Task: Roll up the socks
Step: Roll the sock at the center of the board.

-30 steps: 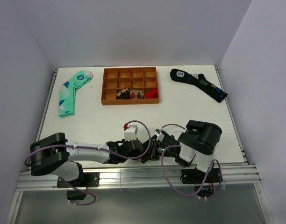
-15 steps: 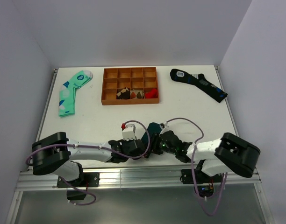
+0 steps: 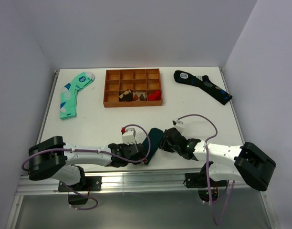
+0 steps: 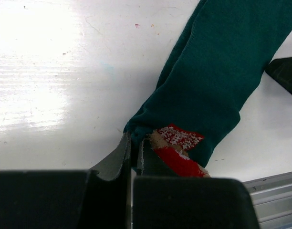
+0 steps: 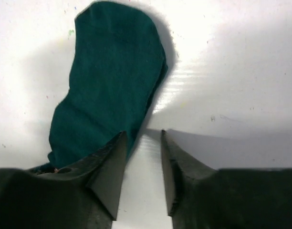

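A dark teal sock (image 3: 153, 137) lies flat near the table's front edge, between my two grippers. My left gripper (image 3: 144, 158) is shut on the sock's (image 4: 217, 71) near end, pinching its edge beside a red, white and brown figure (image 4: 177, 145); the jaws (image 4: 135, 144) meet on the fabric. My right gripper (image 3: 168, 141) sits at the sock's right side. In the right wrist view the right gripper (image 5: 142, 134) is open with bare table between its jaws, and its left finger (image 5: 110, 157) rests over the edge of the sock (image 5: 112, 81).
An orange compartment tray (image 3: 112, 88) with small items stands at the back centre. A mint-green patterned sock (image 3: 72, 93) lies at the back left and a black sock with blue patches (image 3: 203, 86) at the back right. A metal rail (image 3: 136, 179) runs along the front edge.
The right arm has swung out to the right and its gripper has drawn back off the sock with its jaws apart. The sock now lies stretched out in plain view. The left gripper keeps its hold.
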{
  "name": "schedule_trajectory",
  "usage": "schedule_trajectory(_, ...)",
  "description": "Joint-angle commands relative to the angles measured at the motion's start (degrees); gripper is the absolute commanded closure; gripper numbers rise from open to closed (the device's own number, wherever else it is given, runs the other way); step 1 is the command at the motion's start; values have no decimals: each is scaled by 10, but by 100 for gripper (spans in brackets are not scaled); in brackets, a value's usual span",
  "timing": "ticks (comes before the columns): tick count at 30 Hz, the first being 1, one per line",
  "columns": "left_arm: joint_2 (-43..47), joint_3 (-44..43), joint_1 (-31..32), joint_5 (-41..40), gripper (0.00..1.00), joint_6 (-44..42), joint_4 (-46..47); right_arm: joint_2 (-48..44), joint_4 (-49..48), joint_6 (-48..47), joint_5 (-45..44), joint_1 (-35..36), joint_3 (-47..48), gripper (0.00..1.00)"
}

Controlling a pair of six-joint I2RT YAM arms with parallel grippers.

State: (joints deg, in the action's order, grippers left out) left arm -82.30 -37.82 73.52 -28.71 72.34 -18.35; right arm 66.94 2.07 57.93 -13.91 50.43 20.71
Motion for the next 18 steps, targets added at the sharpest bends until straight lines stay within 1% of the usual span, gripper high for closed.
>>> schedule_trajectory(1, -7, 13, 7, 24, 100, 1, -90, 18, 74, -22, -42, -6, 20, 56)
schedule_trajectory(6, -7, 7, 11, 22, 100, 5, -99, 82, 77, -48, -38, -10, 76, 54)
schedule_trajectory(11, -11, -10, 14, 18, 100, 2, -118, 154, 67, -84, -28, -25, 125, 63)
schedule_trajectory(18, -47, -55, 15, 16, 100, -15, -143, 219, 36, -148, -3, -65, 174, 65)
